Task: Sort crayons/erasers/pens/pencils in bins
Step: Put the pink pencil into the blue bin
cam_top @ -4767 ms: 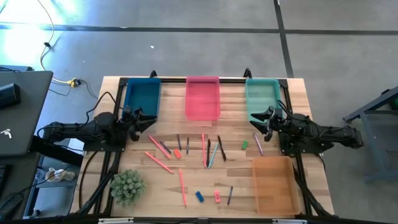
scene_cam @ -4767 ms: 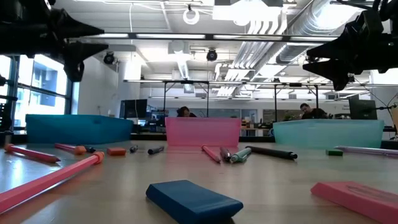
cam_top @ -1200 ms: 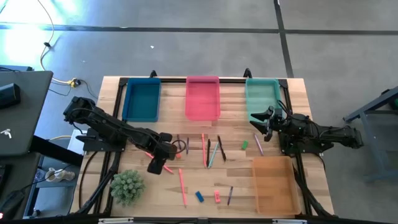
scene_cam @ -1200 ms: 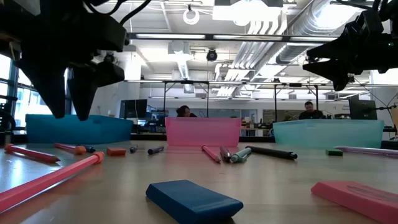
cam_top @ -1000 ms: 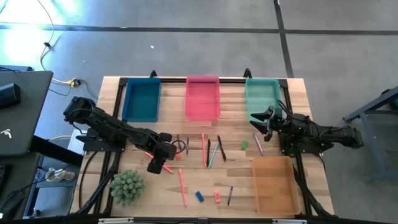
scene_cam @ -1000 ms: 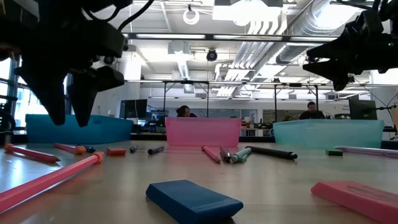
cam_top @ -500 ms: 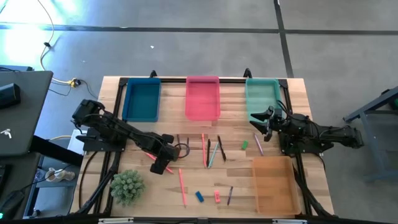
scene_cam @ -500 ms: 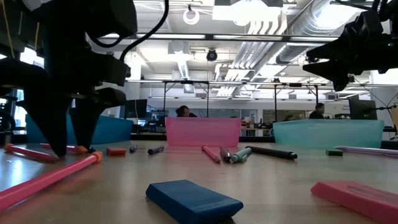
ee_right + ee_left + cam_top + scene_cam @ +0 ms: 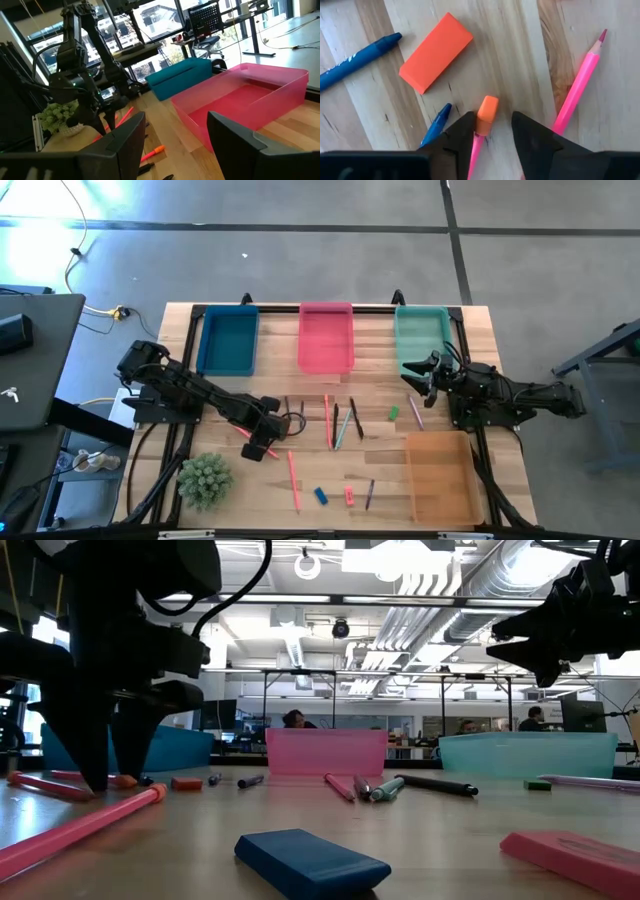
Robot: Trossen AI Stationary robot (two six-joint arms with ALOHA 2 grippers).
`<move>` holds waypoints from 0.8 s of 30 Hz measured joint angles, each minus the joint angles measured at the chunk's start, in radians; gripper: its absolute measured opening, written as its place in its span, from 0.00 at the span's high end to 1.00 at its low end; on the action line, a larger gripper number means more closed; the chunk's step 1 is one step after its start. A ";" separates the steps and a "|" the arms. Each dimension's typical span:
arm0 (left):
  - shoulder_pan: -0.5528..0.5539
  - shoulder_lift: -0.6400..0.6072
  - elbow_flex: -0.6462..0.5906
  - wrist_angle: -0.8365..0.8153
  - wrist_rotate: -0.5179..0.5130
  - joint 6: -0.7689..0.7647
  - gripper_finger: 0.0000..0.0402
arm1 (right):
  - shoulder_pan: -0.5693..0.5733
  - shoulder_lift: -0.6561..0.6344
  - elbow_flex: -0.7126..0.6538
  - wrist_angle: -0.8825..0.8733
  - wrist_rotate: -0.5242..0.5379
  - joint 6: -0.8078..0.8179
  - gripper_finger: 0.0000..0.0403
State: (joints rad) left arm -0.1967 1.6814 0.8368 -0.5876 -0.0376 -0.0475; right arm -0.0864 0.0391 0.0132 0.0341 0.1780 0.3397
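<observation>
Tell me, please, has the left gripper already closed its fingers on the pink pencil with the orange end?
No: the left gripper is open, its fingers either side of the pink pencil, gaps showing.

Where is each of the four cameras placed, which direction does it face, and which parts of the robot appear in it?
High view: above the table, looking straight down; both arms show, left end effector and right end effector.
Low view: at table-top height, facing the bins and the room behind; dark arms hang in from above.
Left wrist view: looks down past its own fingers, open around a pink pencil.
Right wrist view: faces across the table past its own open fingers.
Shared: the pink bin shows in the high, low and right wrist views.
</observation>
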 joint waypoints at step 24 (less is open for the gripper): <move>0.003 -0.061 0.045 -0.100 -0.098 -0.049 0.94 | 0.000 0.000 0.000 0.000 -0.001 -0.001 0.49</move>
State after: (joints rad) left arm -0.1940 1.6204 0.8816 -0.6875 -0.1356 -0.0962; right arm -0.0864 0.0394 0.0132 0.0345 0.1772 0.3389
